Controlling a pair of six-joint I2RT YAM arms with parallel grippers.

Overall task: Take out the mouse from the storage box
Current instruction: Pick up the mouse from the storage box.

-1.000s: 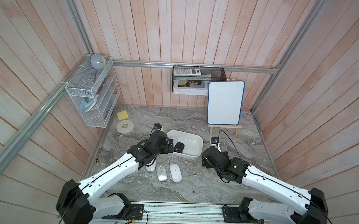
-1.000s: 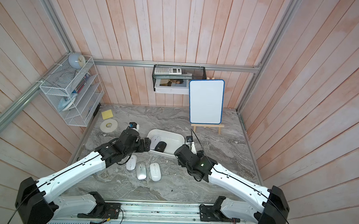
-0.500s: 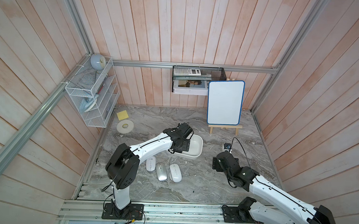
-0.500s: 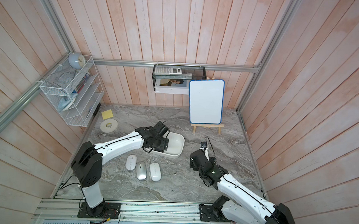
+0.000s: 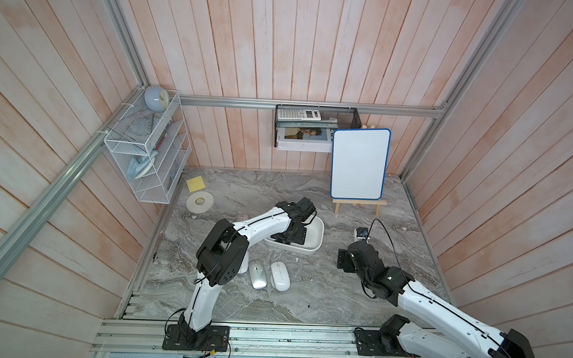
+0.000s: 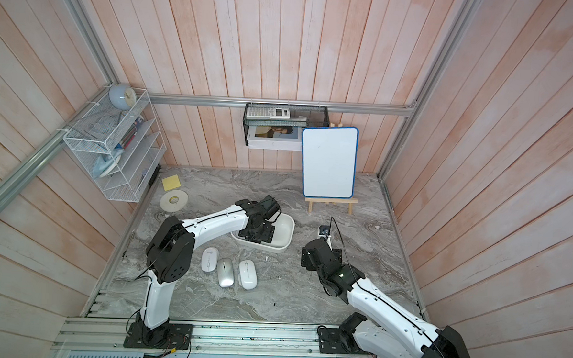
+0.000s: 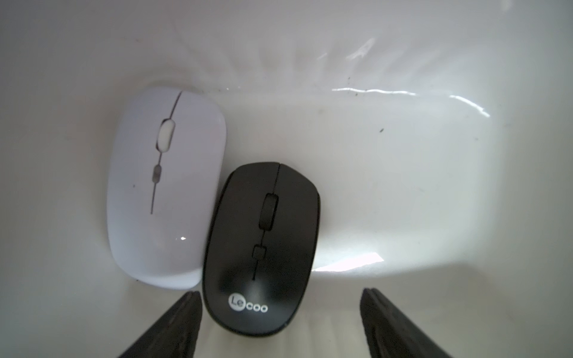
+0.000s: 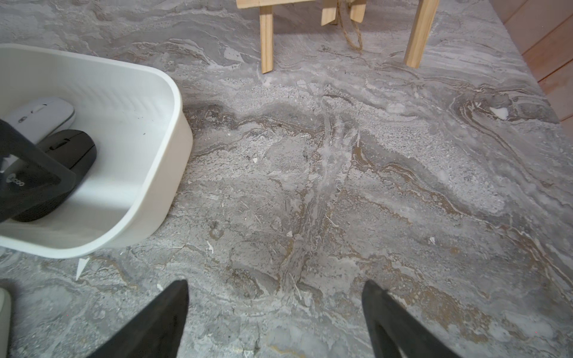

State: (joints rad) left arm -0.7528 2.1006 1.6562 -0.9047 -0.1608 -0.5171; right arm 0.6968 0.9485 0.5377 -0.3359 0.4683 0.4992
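Observation:
The white storage box [image 5: 316,242] [image 6: 286,235] sits mid-table. On its floor [image 7: 387,161] a black mouse [image 7: 263,241] [image 8: 73,147] lies against a white mouse [image 7: 164,186] [image 8: 43,113]. My left gripper [image 7: 280,294] [image 5: 290,235] [image 6: 257,234] reaches down into the box, open, its fingers either side of the black mouse's rear. One finger is close beside the mouse and the other stands well apart. My right gripper [image 8: 275,282] [image 5: 345,260] [image 6: 306,258] hangs open over bare table to the right of the box, holding nothing.
Three light mice [image 6: 210,259] [image 6: 225,272] [image 6: 247,274] lie in a row in front of the box. A whiteboard on a wooden easel [image 5: 360,163] stands at the back right. A tape roll [image 5: 199,202] and yellow note [image 5: 195,184] lie back left under a wire rack [image 5: 148,159].
My left gripper has moved from the box's left edge into the box, over the black mouse. My right gripper has drawn back from the box's right edge, out to the right.

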